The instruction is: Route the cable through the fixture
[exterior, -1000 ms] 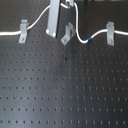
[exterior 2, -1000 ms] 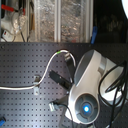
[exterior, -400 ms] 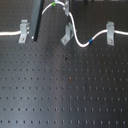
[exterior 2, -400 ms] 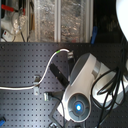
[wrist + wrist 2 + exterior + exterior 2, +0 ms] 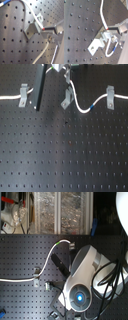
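Gripper (image 5: 47,33) pinching cable (image 5: 80,106), beside fixture (image 5: 65,102)

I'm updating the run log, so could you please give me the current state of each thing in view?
cable: slack, curving from the gripper past the middle clip to the right clip; not seated in the fixture.
fixture: standing on the board, turned diagonally.
left clip: upright, cable reaching it.
right clip: upright, cable passing through.
gripper: fingers beside the fixture; closure unclear.
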